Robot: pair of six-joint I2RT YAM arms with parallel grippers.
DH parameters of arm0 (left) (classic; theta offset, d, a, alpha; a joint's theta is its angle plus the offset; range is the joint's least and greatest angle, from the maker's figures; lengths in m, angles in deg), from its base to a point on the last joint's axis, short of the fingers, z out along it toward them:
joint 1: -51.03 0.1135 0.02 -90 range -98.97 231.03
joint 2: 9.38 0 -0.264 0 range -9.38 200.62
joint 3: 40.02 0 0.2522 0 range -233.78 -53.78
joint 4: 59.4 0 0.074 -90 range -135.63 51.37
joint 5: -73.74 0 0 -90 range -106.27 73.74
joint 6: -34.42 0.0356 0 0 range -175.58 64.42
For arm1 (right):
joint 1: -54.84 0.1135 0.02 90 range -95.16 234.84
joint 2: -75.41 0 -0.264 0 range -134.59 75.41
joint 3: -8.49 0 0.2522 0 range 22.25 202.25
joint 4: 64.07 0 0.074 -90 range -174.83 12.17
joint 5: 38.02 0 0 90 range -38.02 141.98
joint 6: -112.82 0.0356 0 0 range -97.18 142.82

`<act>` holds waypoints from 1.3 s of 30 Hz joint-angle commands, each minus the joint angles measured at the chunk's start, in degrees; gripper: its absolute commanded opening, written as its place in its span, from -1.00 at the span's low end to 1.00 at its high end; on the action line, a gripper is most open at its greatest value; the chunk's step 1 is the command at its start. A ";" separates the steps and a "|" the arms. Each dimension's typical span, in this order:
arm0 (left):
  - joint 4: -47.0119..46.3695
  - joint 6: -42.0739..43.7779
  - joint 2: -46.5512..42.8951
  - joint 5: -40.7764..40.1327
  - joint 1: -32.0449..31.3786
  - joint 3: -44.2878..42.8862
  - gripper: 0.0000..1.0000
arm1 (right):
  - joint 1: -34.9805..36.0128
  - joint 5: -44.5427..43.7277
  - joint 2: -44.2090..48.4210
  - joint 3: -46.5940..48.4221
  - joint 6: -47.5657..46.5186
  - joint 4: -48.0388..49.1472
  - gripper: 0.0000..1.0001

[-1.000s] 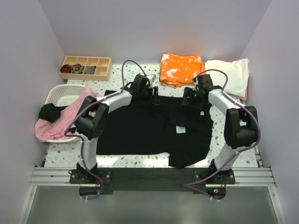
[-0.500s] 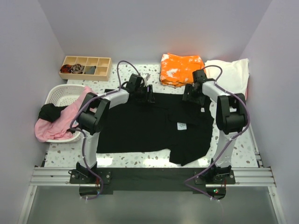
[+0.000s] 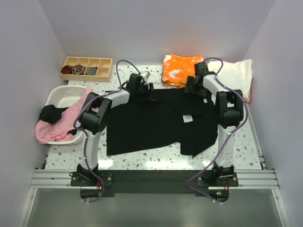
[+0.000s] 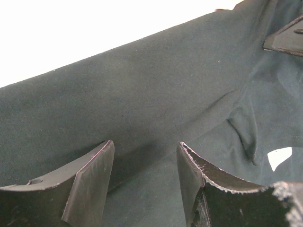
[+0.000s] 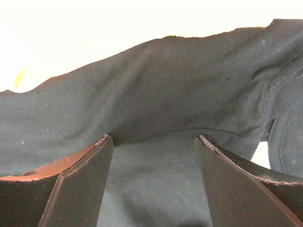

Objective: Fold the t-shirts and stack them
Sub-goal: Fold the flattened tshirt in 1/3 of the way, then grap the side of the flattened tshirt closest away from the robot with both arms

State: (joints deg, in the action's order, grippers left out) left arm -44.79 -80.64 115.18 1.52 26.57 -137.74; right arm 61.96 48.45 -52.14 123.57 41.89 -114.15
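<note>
The large black t-shirt (image 3: 156,123) lies spread on the table, its small white label (image 3: 188,118) facing up. My left gripper (image 3: 150,94) sits on the shirt's far edge, left of centre. Its jaws stand apart on the dark cloth in the left wrist view (image 4: 146,156). My right gripper (image 3: 191,90) sits on the far edge at the right, jaws also apart over the cloth (image 5: 154,146). The orange white-blotched shirt (image 3: 182,70) lies folded at the back. The cream shirt (image 3: 236,75) lies at the back right. The pink shirt (image 3: 59,123) hangs over the basket.
A white slotted basket (image 3: 59,94) stands at the left, with dark cloth in it beside the pink shirt. A wooden compartment tray (image 3: 87,68) stands at the back left. Purple walls close in three sides. A metal rail runs along the near edge.
Both grippers have moved toward the back of the table. The black shirt has slid back with them, so its near hem now lies farther from the rail.
</note>
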 commanded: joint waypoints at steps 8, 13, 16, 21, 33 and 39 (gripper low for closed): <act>1.51 3.88 -13.89 -5.54 1.09 2.75 0.26 | -0.88 -1.91 29.87 -17.98 -2.73 8.02 0.56; 6.01 1.60 -22.22 -10.13 1.09 13.87 0.45 | -0.96 -4.21 36.92 -28.26 1.93 2.40 0.57; 6.36 -2.25 -28.63 -11.19 1.00 24.32 0.47 | -0.87 -1.93 42.10 -36.96 6.23 2.12 0.55; 7.94 -7.63 -40.07 -11.45 0.65 39.38 0.53 | 0.70 0.63 52.64 -51.73 13.79 0.64 0.54; 25.69 -18.18 -60.03 -20.94 -2.42 49.33 0.52 | 21.00 -3.68 65.67 -62.99 35.33 -9.64 0.54; 29.83 -21.34 -66.35 -20.32 -3.56 53.99 0.52 | 23.21 -4.29 71.90 -65.98 39.72 -14.91 0.54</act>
State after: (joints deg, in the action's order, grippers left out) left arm -20.25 -98.21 53.21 -17.06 24.25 -86.31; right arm 84.30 45.87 15.25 58.24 75.24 -123.46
